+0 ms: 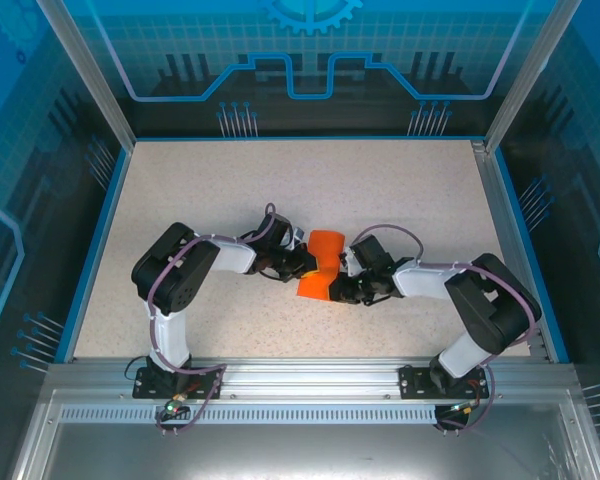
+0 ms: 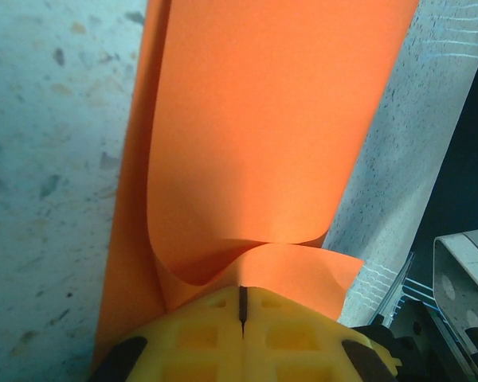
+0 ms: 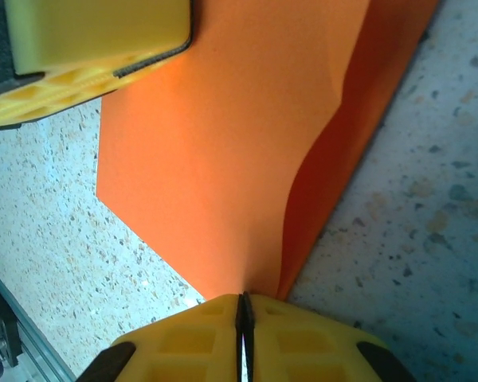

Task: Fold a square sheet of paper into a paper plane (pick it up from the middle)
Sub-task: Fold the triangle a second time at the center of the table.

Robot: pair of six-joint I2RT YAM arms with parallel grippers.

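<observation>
The square sheet of paper point(image 1: 325, 255) is bright orange and lies bent double between my two grippers, on the middle of the table. My left gripper point(image 1: 303, 263) is shut on its left edge. In the left wrist view the yellow fingertips point(image 2: 215, 314) pinch the sheet point(image 2: 263, 119), which curls over itself and stretches away. My right gripper point(image 1: 348, 273) is shut on the opposite edge. In the right wrist view the gripper point(image 3: 244, 301) clamps the sheet point(image 3: 223, 159), with a darker folded layer along the right. The paper plane is out of view.
The speckled table point(image 1: 280, 185) has a blue raised rim point(image 1: 95, 240) and glass walls around it. An aluminium rail point(image 1: 300, 375) with both arm bases runs along the near edge. In the right wrist view the left gripper's yellow finger point(image 3: 95, 48) sits at the top left.
</observation>
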